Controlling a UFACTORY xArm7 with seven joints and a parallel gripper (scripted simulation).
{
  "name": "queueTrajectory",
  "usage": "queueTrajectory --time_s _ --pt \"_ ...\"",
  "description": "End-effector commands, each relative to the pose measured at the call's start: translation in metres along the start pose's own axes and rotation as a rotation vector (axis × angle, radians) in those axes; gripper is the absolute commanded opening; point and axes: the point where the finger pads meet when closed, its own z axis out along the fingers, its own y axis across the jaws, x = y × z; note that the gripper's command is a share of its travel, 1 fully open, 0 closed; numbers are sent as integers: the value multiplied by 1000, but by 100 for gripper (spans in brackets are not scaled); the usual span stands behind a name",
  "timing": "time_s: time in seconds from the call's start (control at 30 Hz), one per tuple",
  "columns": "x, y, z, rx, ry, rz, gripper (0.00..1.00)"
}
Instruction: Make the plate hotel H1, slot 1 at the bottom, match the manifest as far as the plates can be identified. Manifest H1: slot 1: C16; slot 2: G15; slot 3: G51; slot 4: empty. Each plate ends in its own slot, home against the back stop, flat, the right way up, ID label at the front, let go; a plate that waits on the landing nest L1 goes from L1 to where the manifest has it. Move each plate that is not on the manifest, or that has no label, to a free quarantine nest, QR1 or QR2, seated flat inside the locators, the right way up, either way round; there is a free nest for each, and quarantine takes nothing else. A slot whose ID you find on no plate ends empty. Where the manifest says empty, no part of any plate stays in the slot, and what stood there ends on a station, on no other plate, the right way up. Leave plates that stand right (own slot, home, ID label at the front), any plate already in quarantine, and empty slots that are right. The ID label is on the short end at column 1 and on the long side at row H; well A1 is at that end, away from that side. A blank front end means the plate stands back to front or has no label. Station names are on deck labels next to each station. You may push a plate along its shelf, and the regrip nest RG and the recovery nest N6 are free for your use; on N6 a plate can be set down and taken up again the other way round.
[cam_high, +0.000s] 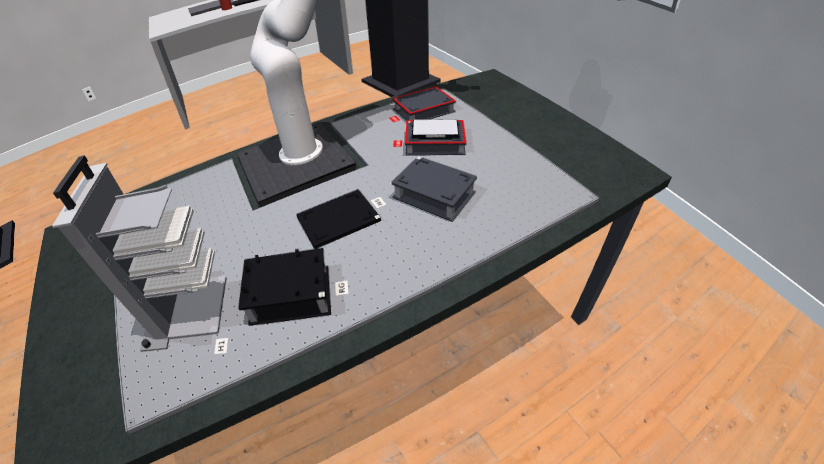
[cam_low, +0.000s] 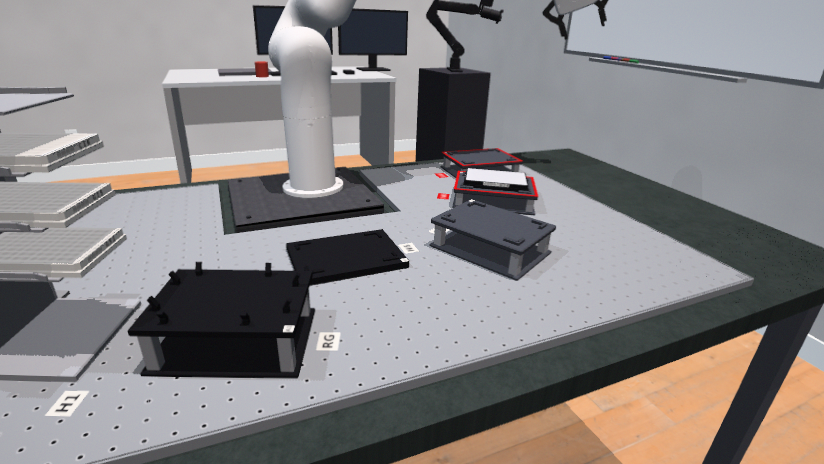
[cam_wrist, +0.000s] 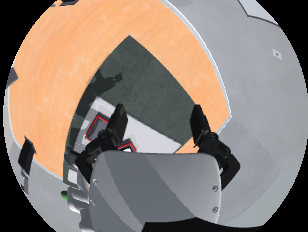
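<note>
Plate hotel H1 (cam_high: 86, 242) stood at the 9 o'clock side of the perforated deck (cam_high: 461, 242) in the top view, its deck label (cam_high: 220, 345) just in front of it. Three white well plates occupied its lower shelves: the lowest plate (cam_high: 178, 278), the middle plate (cam_high: 167, 257) and the upper plate (cam_high: 154, 234). The top shelf (cam_high: 138, 210) carried no plate. Plate ID labels could not be read in any view.

The black regrip nest RG (cam_high: 285, 285) sat just beside the hotel toward 3 o'clock. A flat black nest (cam_high: 337, 217) lay near the deck's centre, with a grey raised nest (cam_high: 433, 187) toward 2 o'clock of it. At 12 o'clock, two red-rimmed quarantine nests stood close together: the nearer one (cam_high: 410, 140) held a white plate (cam_high: 438, 127); the farther one (cam_high: 424, 101) held none.

The arm (cam_high: 285, 80) rose from its base plate (cam_high: 259, 195), the gripper (cam_wrist: 159, 124) appearing in the wrist view and at the top edge of the exterior view, fingers spread fully apart, grasping nothing, high above the table.
</note>
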Motion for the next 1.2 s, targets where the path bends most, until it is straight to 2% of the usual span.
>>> queueTrajectory --time_s 0.0,0.53,1.03,1.17 --pt "1 2 -3 -4 4 1 100" --pt "1 2 -3 -4 4 1 100" --pt "11 21 -48 -4 4 1 100" --pt "12 24 -54 -4 4 1 100"
